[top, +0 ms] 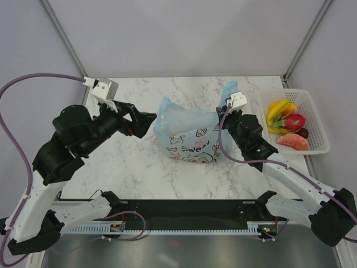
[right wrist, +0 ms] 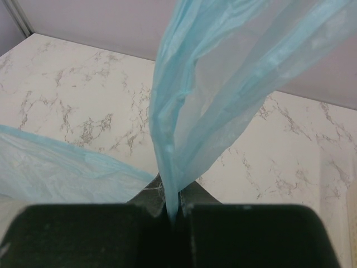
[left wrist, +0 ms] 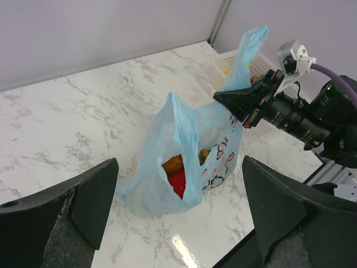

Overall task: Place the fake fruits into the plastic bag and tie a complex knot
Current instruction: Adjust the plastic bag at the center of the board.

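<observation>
Mid-table: plastic bag (top: 189, 137), some fake fruits (left wrist: 175, 170) inside, rest in basket (top: 285, 92). Pinching bag's right handle loop (right wrist: 189, 111): right gripper (right wrist: 173, 207). Spread wide, empty: left gripper (top: 148, 124). Risk of tipping bag, spilling fruit, through one-sided pull; of losing thin film from pinch.

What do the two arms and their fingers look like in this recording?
Both the left arm and the right arm have bulky black links toward the wrist and white links near the base. A purple cable runs from a small silver-white camera box on each wrist. The fingers are matte black, broad and wedge-shaped. No markings are readable.
</observation>
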`<state>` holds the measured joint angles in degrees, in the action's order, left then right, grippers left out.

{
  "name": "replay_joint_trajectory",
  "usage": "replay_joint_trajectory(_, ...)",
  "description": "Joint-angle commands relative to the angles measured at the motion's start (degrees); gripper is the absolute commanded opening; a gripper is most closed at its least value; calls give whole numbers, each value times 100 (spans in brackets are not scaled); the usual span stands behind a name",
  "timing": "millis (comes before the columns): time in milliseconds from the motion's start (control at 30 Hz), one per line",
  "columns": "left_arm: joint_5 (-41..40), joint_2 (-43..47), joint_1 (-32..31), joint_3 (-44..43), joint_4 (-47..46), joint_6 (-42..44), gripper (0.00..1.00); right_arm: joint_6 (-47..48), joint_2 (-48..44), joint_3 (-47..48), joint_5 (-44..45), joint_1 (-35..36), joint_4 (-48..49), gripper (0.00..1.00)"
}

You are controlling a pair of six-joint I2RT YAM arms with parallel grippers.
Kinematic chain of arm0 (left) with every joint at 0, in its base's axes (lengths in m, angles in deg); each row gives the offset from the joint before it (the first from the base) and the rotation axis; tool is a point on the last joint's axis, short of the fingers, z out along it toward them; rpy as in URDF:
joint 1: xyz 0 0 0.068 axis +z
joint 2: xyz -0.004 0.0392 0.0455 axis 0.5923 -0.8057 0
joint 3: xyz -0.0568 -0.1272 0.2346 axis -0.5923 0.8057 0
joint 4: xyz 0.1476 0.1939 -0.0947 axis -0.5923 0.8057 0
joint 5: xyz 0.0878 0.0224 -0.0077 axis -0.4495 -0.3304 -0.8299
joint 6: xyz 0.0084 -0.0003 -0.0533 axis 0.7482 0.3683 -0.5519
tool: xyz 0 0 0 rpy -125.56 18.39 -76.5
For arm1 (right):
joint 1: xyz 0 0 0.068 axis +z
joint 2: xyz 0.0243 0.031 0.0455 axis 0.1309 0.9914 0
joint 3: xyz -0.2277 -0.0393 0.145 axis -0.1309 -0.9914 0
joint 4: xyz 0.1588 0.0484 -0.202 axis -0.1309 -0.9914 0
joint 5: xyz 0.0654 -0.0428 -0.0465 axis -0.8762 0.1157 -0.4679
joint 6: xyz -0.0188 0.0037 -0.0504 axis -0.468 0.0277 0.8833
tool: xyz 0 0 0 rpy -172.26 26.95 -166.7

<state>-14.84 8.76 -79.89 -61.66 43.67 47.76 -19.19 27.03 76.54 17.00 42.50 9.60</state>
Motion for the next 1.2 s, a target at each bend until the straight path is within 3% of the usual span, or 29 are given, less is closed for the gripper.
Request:
replay_joint_trajectory(0, 96, 181, 77, 379, 69, 489, 100, -193, 90, 263, -355, -176, 119, 0)
replay_joint_trajectory(200, 439, 383, 515, 1195, -1, 473, 100, -272, 275, 456, -715, -413, 5, 0)
replay_joint_trajectory(367, 2326, 883, 1753, 2189, -861, 420, 100, -359, 336, 509, -1155, -641, 31, 0)
replay_joint_trajectory(633, 3962, 1094, 2116, 3648, -2424, 366, 100, -509, 565, 659, -1437, -774, -66, 0)
replay_joint_trajectory(700, 3990, 1288, 2151, 4270, -3369, 376, 100, -527, 591, 659, -1498, -791, -57, 0)
replay_joint_trajectory(800, 4210, 1578, 2213, 4729, -4007, 524, 100, -553, 582, 694, -1490, -800, -92, 0)
replay_joint_trajectory(933, 3753, 1369, 2230, 4626, -3780, 929, 100, -588, 556, 747, -1656, -809, -136, 0)
replay_joint_trajectory(1167, 4113, 684, 2292, 4424, -4149, 2070, 98, -632, 530, 808, -1771, -818, -198, 0)
